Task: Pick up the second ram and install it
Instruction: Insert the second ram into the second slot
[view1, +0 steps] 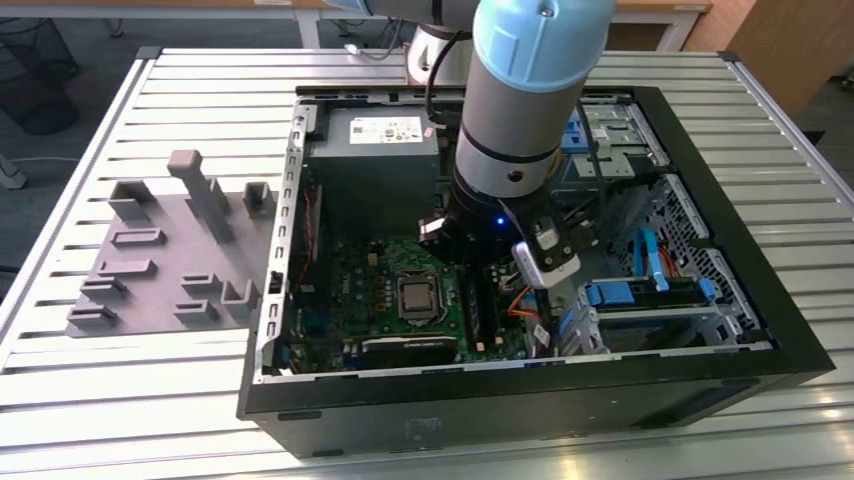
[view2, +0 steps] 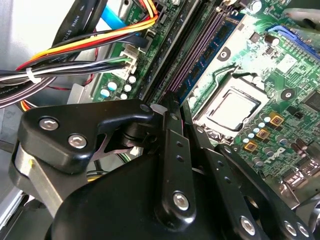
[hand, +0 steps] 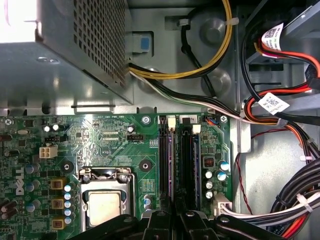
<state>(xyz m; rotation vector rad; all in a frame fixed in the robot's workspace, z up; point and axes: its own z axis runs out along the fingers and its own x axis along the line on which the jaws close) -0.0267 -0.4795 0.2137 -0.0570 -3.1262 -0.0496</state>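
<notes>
A long, narrow blue-green memory stick (hand: 170, 165), taken here to be the second ram, stands on edge in a black slot of the large green motherboard (hand: 100, 145), beside an empty neighbouring slot; in the second wrist view it (view2: 210, 47) runs away from the black gripper (view2: 172, 112) towards the case wall. The gripper's fingers (hand: 172, 212) are drawn close together directly over the near end of the stick, though whether they pinch or merely press the ram cannot be told. Judging by its position, the ram is in its slot; whether it is fully seated cannot be seen. In the exterior view the grey-and-blue arm (view1: 527, 110) reaches straight down into the open black computer case (view1: 747, 300), wrist vertical, with the grey plastic fixture (view1: 160, 250) well apart on the slatted table (view1: 160, 400)
</notes>
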